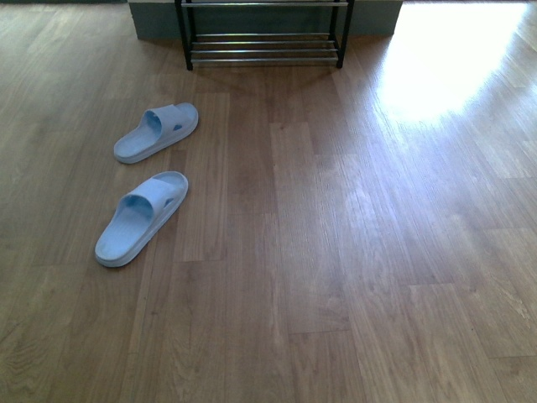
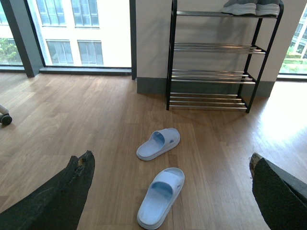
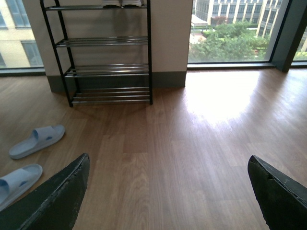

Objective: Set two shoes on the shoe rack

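The left claw (image 2: 170,158) hung wide open above the wooden floor (image 2: 72,120), gripping nothing, its two dark fingers (image 2: 67,196) spread far apart. In the wrist camera's sight the nearer sandal (image 2: 160,197), pale blue, lay on the floor within the gap between those fingers. The farther sandal (image 2: 158,143) lay near it, apart from it. Both sat sole-down, well short of the shoe rack (image 2: 211,48). The right claw (image 3: 168,160) was equally wide open and empty, with both sandals lying toward the robot's left. The rack stood against the wall, and a pair of grey sneakers (image 2: 252,7) rested on its top tier.
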Action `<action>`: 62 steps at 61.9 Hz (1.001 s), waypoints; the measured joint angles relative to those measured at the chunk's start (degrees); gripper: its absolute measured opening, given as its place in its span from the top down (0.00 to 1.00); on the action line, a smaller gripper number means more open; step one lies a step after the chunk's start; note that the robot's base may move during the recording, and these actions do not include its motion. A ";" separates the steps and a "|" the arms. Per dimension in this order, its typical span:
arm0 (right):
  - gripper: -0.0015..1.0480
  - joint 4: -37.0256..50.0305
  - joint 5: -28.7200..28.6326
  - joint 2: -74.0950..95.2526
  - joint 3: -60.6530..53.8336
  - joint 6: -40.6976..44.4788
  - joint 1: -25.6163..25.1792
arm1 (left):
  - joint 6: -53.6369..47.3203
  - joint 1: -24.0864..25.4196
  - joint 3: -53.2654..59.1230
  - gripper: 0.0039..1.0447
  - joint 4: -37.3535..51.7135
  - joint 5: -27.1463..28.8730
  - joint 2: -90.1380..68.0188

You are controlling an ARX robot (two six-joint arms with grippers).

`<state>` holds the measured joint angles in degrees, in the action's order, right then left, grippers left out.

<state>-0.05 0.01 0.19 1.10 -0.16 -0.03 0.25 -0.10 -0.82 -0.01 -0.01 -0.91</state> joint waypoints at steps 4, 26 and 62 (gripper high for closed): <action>0.09 0.00 0.00 0.00 0.00 0.02 0.00 | -0.02 0.00 0.00 0.09 0.00 0.00 0.00; 0.09 0.00 0.20 0.00 0.00 0.00 -0.02 | -0.02 0.00 0.00 0.09 0.00 -0.04 0.00; 0.09 0.00 0.13 0.00 0.00 0.00 0.02 | 0.00 0.04 0.00 0.09 0.00 0.04 0.00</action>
<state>-0.05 0.14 0.19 1.10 -0.16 -0.01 0.25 -0.05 -0.82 -0.01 0.03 -0.91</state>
